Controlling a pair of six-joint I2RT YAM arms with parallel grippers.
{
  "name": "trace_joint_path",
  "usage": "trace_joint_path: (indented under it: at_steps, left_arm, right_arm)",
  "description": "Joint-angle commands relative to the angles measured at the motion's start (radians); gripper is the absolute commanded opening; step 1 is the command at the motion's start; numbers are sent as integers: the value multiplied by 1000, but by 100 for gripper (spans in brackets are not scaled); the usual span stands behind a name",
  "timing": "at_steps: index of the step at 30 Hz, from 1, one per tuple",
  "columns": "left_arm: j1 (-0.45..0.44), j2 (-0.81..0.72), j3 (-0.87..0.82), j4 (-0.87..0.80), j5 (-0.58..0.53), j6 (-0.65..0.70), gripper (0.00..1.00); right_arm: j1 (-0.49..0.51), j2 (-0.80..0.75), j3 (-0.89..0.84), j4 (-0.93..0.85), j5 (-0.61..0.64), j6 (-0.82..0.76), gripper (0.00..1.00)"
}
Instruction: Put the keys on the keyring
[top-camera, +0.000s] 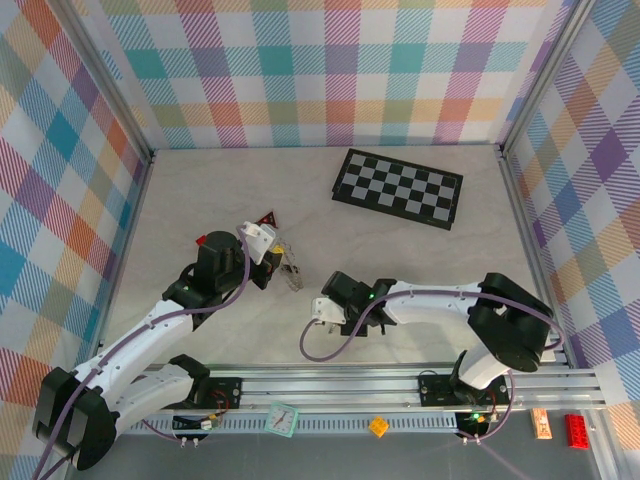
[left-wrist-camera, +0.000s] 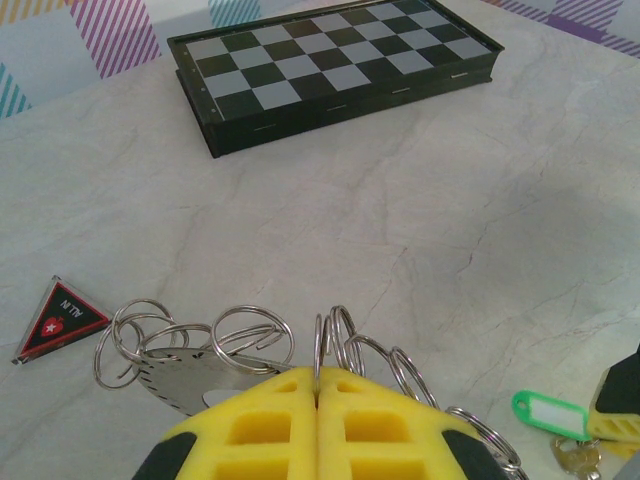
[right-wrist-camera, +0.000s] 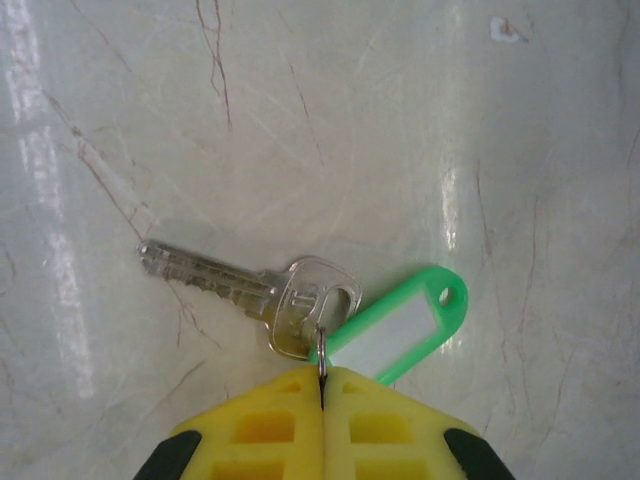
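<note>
Right wrist view: my right gripper (right-wrist-camera: 322, 372) has its jaws closed on the small loop of the green-tagged key (right-wrist-camera: 225, 280), which lies on the desk (right-wrist-camera: 400, 120). My left gripper (left-wrist-camera: 318, 378) has its jaws pinched shut on the keyring (left-wrist-camera: 335, 335) coils. I judge the key's loop must meet a coil end squarely, with the left grip firm.

My fingers (right-wrist-camera: 260, 430): matt yellow plastic. Key (right-wrist-camera: 215, 275): bright polished metal. Tag (right-wrist-camera: 400, 325): glossy green plastic. Table (right-wrist-camera: 300, 100): smooth, glossy, marble-patterned.
</note>
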Motion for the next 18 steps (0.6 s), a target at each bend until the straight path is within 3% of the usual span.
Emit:
trace_joint_path:
  at_steps: [1,9,14,18]
  left_arm:
    - [3,-20,5,4,10,14,0]
    - [3,-20,6,1,9,17,0]
    - [3,-18,5,6,12,17,0]
    - [3,-16,4,6,11,18,0]
  right_arm:
    - [-19,-16,-6,-69,-75,32,0]
    - [-23,3,12,-58,-79,34,0]
    - [-22,10,18,-50,-71,22,13]
    - [-21,26,26,-44,-69,24,16]
